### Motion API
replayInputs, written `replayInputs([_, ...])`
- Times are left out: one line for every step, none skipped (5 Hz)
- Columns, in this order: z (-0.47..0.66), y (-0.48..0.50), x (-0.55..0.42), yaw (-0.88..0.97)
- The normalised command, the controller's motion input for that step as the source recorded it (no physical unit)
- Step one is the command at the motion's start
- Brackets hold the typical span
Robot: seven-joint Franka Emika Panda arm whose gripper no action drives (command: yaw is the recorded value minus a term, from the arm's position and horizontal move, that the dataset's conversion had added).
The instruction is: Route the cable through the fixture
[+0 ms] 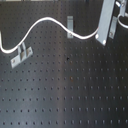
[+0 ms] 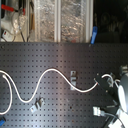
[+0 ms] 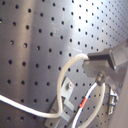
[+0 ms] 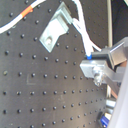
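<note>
On perforated board [image 1: 65, 95], cable [image 1: 42, 22] passes thru fixture [image 1: 71, 26]; no containers.

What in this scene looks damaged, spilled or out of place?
Nothing stands out. The white cable lies in smooth waves on the black perforated board, passing the metal clips, which stand intact. Nothing looks spilled or broken.

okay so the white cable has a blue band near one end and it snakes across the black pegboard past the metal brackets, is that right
Not quite: the band is red, not blue. The first wrist view shows the short red band on the white cable. The rest holds: in the first exterior view the cable snakes across the black pegboard past the metal brackets.
</note>
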Motion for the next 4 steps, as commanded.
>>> replayInputs([-0.01, 0.201, -0.238, 0.00])
replayInputs([-0.08, 0.260, -0.041, 0.00])
replayInputs([-0.14, 0.180, -0.111, 0.00])
replayInputs([0.00, -0.200, -0.214, 0.01])
